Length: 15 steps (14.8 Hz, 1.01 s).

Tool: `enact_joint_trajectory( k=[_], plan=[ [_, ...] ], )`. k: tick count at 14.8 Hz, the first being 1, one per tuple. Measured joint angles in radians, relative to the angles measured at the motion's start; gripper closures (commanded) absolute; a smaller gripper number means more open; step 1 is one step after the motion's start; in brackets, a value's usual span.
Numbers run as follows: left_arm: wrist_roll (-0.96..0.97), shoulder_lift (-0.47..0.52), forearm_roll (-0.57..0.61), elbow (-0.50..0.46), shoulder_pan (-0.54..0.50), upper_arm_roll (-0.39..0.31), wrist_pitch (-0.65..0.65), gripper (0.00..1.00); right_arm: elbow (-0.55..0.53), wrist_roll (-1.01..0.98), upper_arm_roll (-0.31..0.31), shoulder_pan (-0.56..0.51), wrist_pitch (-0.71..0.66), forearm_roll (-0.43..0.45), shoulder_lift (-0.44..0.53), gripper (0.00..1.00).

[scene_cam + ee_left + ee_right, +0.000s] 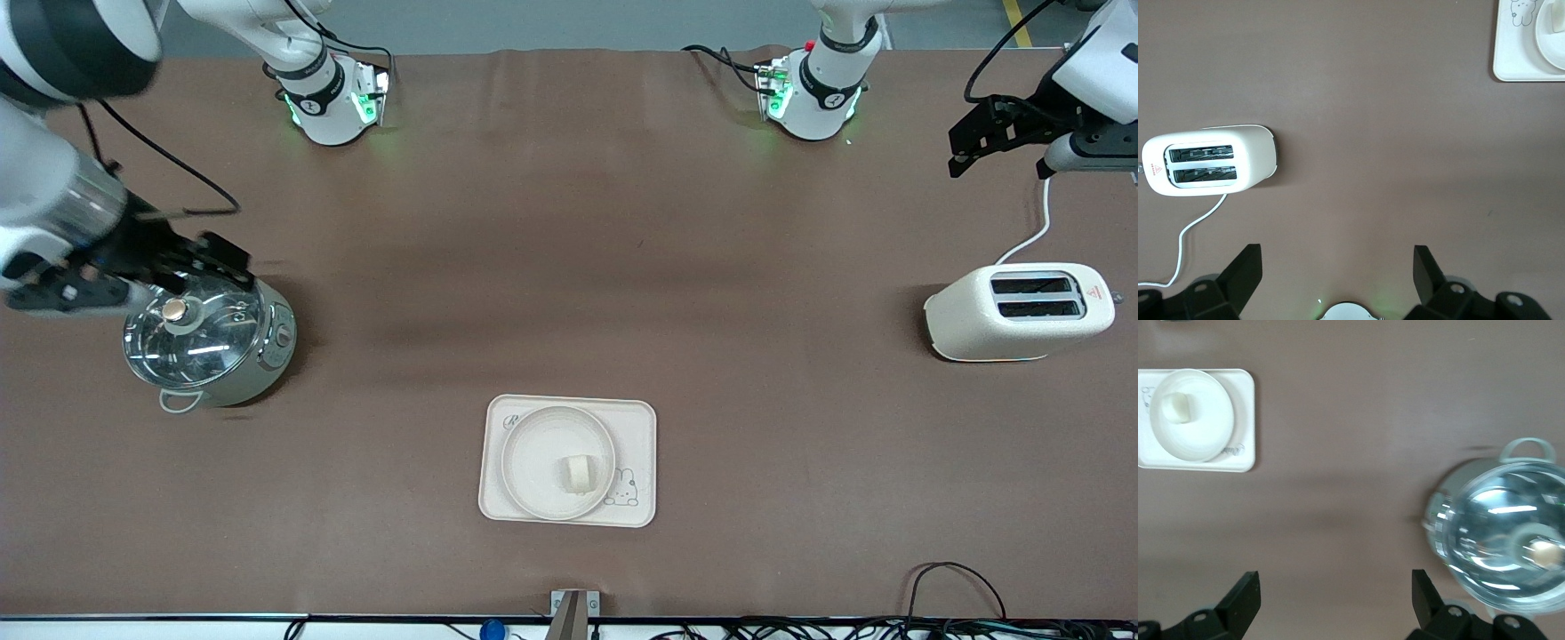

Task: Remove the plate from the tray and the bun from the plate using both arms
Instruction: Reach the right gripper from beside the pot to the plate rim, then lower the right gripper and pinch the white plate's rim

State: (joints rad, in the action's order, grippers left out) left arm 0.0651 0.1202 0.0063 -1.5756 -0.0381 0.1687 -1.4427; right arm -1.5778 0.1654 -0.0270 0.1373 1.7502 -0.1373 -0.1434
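Observation:
The rectangular cream tray lies near the table's front edge, at mid-table. The round cream plate sits on it, and the small pale bun stands on the plate. My right gripper is open and empty in the air over the glass-lidded pot, toward the right arm's end. My left gripper is open and empty in the air over the table, toward the left arm's end. The right wrist view shows the tray, plate and bun. The left wrist view shows a tray corner.
A steel pot with a glass lid stands toward the right arm's end, also in the right wrist view. A cream toaster with a white cord stands toward the left arm's end, also in the left wrist view.

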Motion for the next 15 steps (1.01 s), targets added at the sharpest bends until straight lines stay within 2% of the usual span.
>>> enact_joint_trajectory(
  k=[2, 5, 7, 15],
  plan=[
    [0.000, -0.006, 0.000, 0.002, 0.000, 0.000, 0.000, 0.00, -0.004, 0.040, -0.001, 0.047, 0.086, -0.018, -0.077, 0.00],
    [0.000, -0.013, 0.000, 0.004, -0.001, 0.000, 0.000, 0.00, -0.005, 0.061, -0.001, 0.104, 0.261, -0.130, -0.214, 0.00],
    [0.000, -0.015, 0.000, 0.004, -0.001, 0.000, 0.000, 0.00, 0.008, 0.105, -0.001, 0.143, 0.365, -0.173, -0.305, 0.00],
    [0.000, -0.033, 0.000, 0.005, -0.002, -0.001, 0.000, 0.00, 0.152, 0.337, -0.001, 0.280, 0.648, -0.180, -0.613, 0.00]
  ],
)
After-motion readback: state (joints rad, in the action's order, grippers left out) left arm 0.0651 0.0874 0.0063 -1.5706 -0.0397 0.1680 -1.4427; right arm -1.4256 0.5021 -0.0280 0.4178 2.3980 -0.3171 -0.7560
